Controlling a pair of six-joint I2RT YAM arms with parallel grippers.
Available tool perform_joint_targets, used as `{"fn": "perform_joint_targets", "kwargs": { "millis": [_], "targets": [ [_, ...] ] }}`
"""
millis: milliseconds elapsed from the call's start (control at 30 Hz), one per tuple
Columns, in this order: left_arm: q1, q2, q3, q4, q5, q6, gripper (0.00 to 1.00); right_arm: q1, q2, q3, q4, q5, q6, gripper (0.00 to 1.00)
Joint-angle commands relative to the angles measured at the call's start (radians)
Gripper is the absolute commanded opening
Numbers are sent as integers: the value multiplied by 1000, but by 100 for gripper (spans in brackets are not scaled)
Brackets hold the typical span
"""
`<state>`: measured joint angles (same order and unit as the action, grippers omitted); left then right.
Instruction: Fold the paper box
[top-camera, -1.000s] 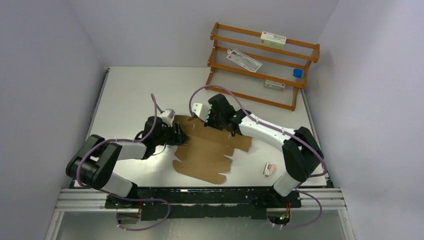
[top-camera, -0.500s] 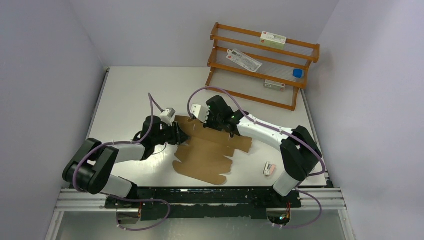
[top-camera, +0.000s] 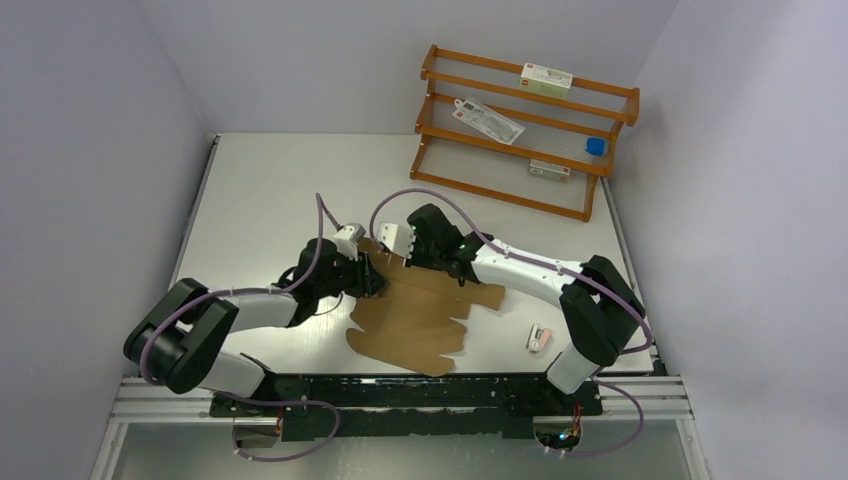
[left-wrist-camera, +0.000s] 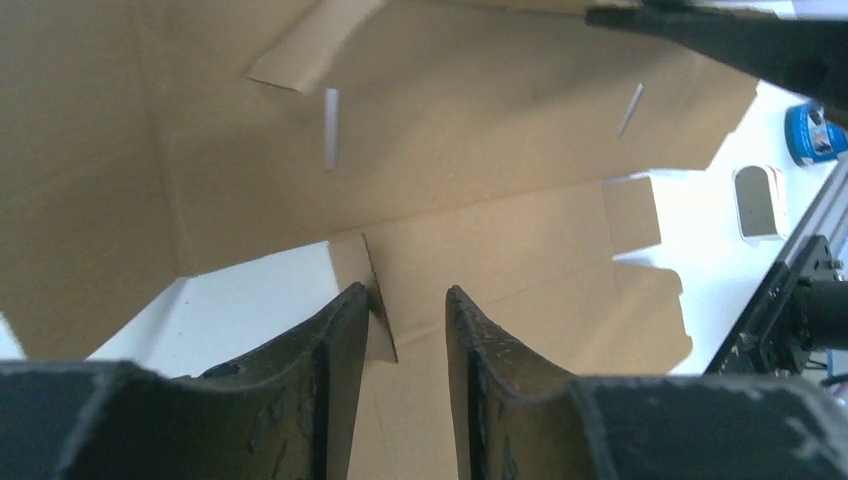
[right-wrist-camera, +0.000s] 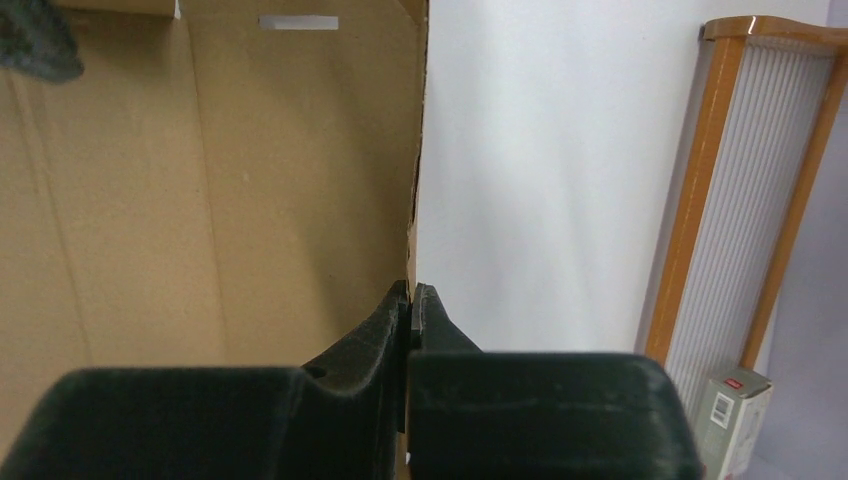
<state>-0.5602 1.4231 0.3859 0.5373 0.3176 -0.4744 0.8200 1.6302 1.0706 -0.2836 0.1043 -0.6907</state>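
The paper box (top-camera: 420, 315) is a flat brown die-cut cardboard sheet lying mid-table, its far edge lifted. My right gripper (top-camera: 412, 262) is at that far edge. In the right wrist view its jaws (right-wrist-camera: 411, 290) are pressed together on the sheet's edge, with the cardboard (right-wrist-camera: 200, 200) filling the left half. My left gripper (top-camera: 368, 277) is at the sheet's left side. In the left wrist view its jaws (left-wrist-camera: 405, 295) stand apart with a gap, and a small upright flap (left-wrist-camera: 372, 300) rests against the left finger. The slotted sheet (left-wrist-camera: 480, 150) spreads beyond them.
A wooden rack (top-camera: 520, 130) stands at the back right, with small printed cartons and a blue item (top-camera: 596, 146) on it. A small white object (top-camera: 539, 337) lies on the table right of the sheet. The rack (right-wrist-camera: 740, 200) also shows in the right wrist view.
My left gripper has moved right onto the sheet's left side and its jaws have narrowed. The right gripper has barely moved, still holding the far edge.
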Motion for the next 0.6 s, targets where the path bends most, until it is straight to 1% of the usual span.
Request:
{"fn": "perform_joint_targets", "kwargs": {
  "millis": [0, 100, 200, 300, 367, 433, 567],
  "targets": [
    [-6, -39, 20, 17, -55, 26, 43, 29, -54, -47, 50, 77, -65, 0],
    [-4, -110, 43, -64, -84, 50, 50, 38, -71, -69, 58, 117, -101, 0],
    [5, -217, 80, -138, -168, 92, 58, 43, -86, -77, 55, 137, -124, 0],
    [44, -290, 123, -189, -215, 117, 63, 46, -102, -75, 50, 141, -142, 0],
    [86, -297, 153, -213, -218, 111, 64, 49, -107, -69, 40, 151, -152, 0],
    [132, -275, 157, -194, -185, 88, 65, 51, -108, -61, 30, 156, -158, 0],
    [201, -165, 168, -157, -115, 80, 66, 56, -113, -62, 33, 167, -171, 0]
  ]
}}
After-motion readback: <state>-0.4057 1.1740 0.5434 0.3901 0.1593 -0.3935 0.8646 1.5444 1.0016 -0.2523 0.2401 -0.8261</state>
